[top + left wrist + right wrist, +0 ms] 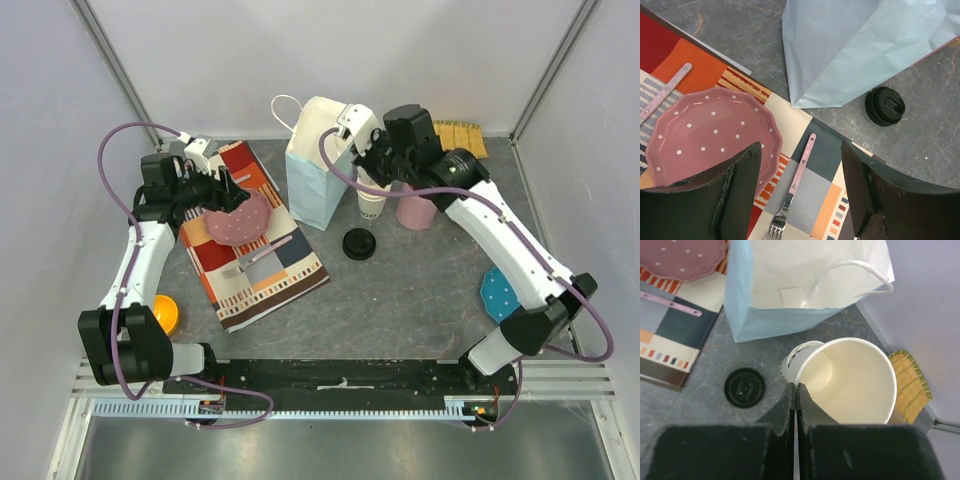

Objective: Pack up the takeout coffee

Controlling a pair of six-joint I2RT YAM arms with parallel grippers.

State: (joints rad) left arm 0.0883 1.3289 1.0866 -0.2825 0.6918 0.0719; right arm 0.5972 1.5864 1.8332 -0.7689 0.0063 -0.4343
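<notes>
My right gripper is shut on the rim of a lidless white paper cup, held tilted above another white cup that stands right of the light-blue paper bag. From above, this gripper hangs over those cups. A round black lid lies flat on the grey table in front of the bag. No takeout coffee with its lid on is in view. My left gripper hangs open over the placemat, its jaws wide apart and holding nothing, with a fork lying below them.
A pink dotted plate and a pink-handled fork rest on the patterned placemat. A pink cup stands right of the white cups. A bamboo mat lies at the back, a blue dotted plate at right, an orange bowl at left.
</notes>
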